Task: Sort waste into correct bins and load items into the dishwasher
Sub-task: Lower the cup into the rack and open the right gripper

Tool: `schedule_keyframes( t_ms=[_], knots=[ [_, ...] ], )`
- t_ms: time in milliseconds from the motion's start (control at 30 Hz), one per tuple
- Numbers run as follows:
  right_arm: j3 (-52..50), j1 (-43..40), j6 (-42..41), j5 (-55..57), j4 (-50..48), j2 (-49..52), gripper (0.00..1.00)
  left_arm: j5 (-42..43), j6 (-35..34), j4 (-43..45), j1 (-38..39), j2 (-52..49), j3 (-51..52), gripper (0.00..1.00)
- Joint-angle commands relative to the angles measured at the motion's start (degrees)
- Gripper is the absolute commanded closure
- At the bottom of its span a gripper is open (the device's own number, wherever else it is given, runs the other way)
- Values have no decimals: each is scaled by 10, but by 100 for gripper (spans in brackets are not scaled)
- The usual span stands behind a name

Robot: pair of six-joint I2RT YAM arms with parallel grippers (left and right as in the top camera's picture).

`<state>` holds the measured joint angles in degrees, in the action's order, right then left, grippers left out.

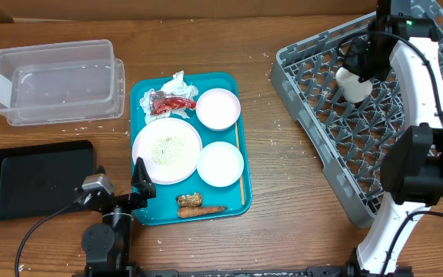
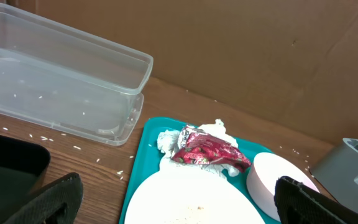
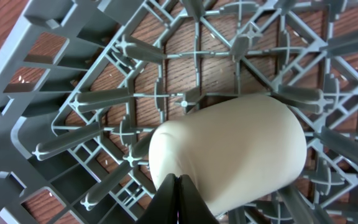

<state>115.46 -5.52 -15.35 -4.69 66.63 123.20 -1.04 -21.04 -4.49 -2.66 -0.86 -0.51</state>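
Note:
A teal tray [image 1: 138, 94] holds a white plate [image 1: 167, 149], two white bowls [image 1: 218, 108] [image 1: 220, 164], a red wrapper [image 1: 171, 101] on crumpled tissue [image 1: 177, 81], a chopstick [image 1: 239, 165] and food scraps [image 1: 194, 204]. My left gripper [image 1: 116, 185] is open and empty at the tray's front left corner. In the left wrist view its fingers [image 2: 179, 199] flank the plate [image 2: 191, 199], with the wrapper [image 2: 207, 149] beyond. A cream cup [image 1: 354, 85] lies in the grey dish rack [image 1: 314, 115]. My right gripper [image 3: 178, 186] is shut, its tips against the cup [image 3: 235, 155].
A clear plastic container [image 1: 56, 81] stands at the back left, also in the left wrist view [image 2: 61, 81]. A black tray [image 1: 37, 177] lies at the front left. Rice grains are scattered on the wooden table. A cardboard wall stands behind.

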Motion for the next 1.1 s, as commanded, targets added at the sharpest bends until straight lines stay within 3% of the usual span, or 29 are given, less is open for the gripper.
schedule_keyframes(
  t_ms=[0,733,933,1067],
  knots=[
    [0,2,10,-10,-6,3,96,5,-8,2,0,5,2,0],
    [2,0,-59,150,58,4,96,5,-8,2,0,5,2,0],
    [56,7,-54,122,115,-7,96,5,-8,2,0,5,2,0],
    [103,23,35,-6,121,-31,87,5,-8,2,0,5,2,0]
  ],
)
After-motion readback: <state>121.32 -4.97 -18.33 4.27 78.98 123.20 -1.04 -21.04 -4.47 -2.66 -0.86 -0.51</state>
